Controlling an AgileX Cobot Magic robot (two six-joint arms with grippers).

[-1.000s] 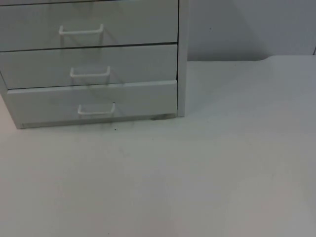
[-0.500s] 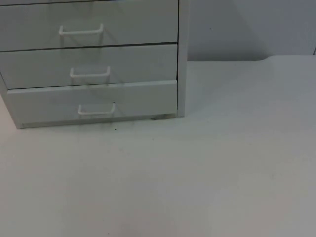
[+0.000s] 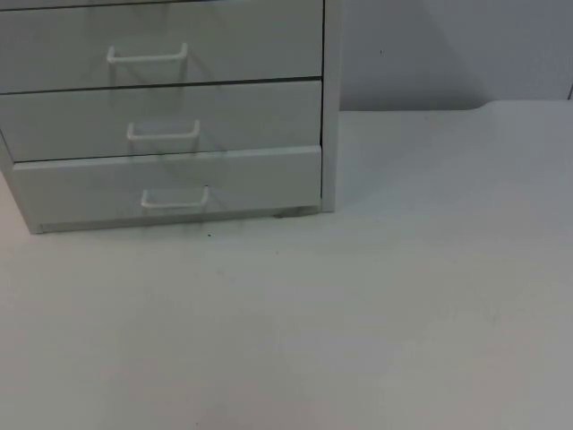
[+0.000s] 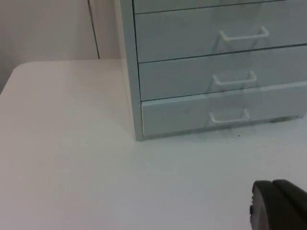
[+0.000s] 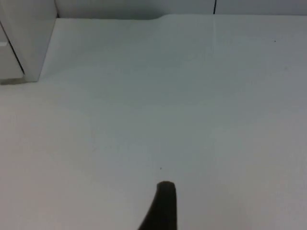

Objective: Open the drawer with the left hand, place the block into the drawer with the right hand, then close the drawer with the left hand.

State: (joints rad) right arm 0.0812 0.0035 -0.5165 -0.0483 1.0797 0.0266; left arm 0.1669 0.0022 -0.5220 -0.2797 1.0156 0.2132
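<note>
Three drawers (image 3: 166,121) are shut in the cabinet (image 4: 130,72) at your table's (image 3: 403,296) far left. The left gripper (image 4: 278,208) faces their handles (image 4: 230,116), so it leads; it is shut; I cannot tell the right gripper's opening.

White drawer cabinet (image 3: 170,116) (drawers shut)

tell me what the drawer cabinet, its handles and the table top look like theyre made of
Drawer cabinet: looks like white painted or laminated board, matt and flat with crisp straight edges; metal cannot be ruled out. Handles, such as the bottom drawer's handle: thin white bent bars, probably coated metal wire or plastic. Table top: smooth white sheet with a faint sheen, likely laminate.
</note>
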